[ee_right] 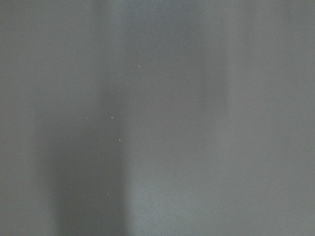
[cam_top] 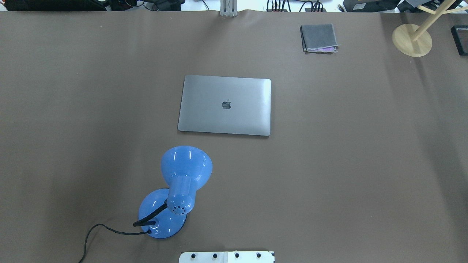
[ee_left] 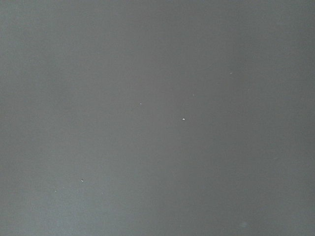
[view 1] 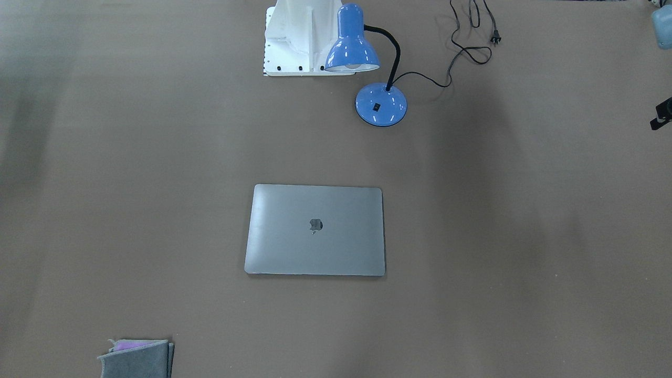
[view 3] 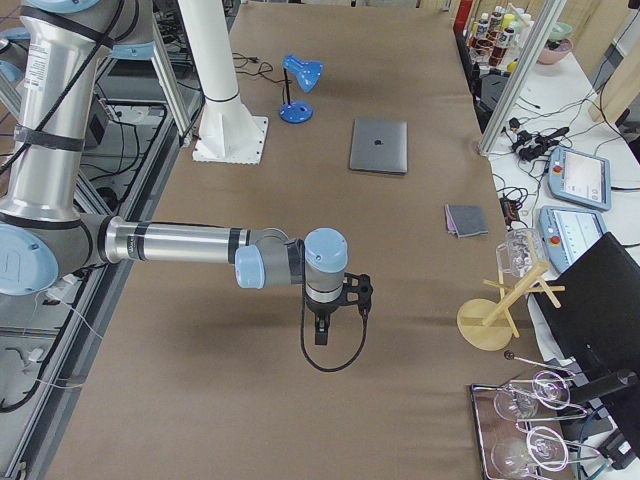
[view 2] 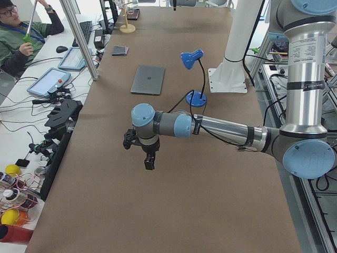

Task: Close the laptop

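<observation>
The space-grey laptop [view 1: 315, 229] lies flat in the middle of the brown table with its lid down and the apple logo facing up. It also shows in the overhead view [cam_top: 225, 105] and in both side views [view 2: 148, 79] [view 3: 379, 146]. My left gripper [view 2: 149, 163] hangs over bare table far from the laptop, at the table's left end. My right gripper [view 3: 319, 335] hangs over bare table at the right end. I cannot tell whether either is open or shut. Both wrist views show only bare table.
A blue desk lamp [cam_top: 172, 193] stands between the laptop and the robot base [view 1: 299, 37], its black cord [view 1: 472, 47] trailing on the table. A folded grey cloth [cam_top: 319, 38] and a wooden stand [cam_top: 412, 40] sit at the far edge.
</observation>
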